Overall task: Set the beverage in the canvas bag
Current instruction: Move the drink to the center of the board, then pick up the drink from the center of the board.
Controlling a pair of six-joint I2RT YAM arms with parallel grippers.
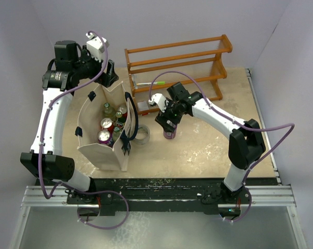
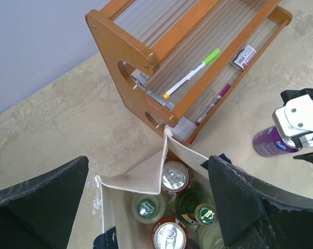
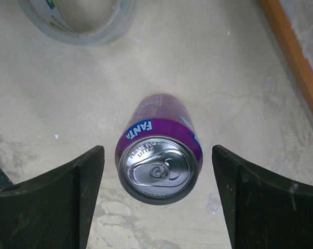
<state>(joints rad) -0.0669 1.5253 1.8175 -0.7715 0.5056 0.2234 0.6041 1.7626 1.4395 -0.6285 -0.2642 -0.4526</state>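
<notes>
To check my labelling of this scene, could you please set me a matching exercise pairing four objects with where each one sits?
Things:
1. purple Fanta can
2. green-capped marker
3. roll of clear tape
4. red soda cans

Places:
A. inside the canvas bag
B. on a shelf of the wooden rack
C. upright on the table, between the open jaws of the right gripper
D. flat on the table, next to the canvas bag

Pairs: 1-C, 2-B, 3-D, 4-A
</notes>
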